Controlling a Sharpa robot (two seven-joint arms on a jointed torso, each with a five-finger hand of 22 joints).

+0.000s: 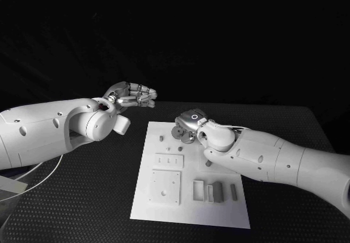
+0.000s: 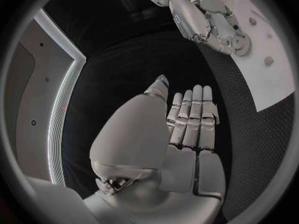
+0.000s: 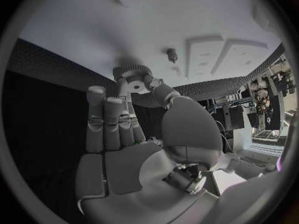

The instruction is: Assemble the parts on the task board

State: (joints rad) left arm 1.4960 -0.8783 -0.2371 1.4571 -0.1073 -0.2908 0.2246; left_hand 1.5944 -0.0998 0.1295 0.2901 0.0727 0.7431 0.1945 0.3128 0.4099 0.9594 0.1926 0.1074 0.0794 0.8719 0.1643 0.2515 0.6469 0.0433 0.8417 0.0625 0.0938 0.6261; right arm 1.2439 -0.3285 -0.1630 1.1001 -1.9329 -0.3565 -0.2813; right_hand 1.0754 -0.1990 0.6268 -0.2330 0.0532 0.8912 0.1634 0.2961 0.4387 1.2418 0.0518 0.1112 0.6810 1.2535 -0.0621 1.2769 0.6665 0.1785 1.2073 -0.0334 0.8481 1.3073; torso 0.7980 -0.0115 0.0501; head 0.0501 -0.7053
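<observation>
White task board (image 1: 191, 207) on black textured table (image 1: 87, 212); right hand (image 1: 191, 126) fingers pinching gear (image 3: 132, 73); left hand (image 1: 131, 96) fingers straight, empty.

Robotics lab or test cell, black textured table (image 1: 87, 212) under dark backdrop, white task board (image 1: 219, 202) laid out as test fixture, equipment racks (image 3: 264, 92) and cabling at the room's edge, lit wall strip (image 2: 62, 109)

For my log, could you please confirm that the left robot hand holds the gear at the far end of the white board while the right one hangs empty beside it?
Not quite: the sides are swapped. In the head view, the right robot hand holds the gear at the white board's far end, while the left robot hand hangs empty beside it.
</observation>
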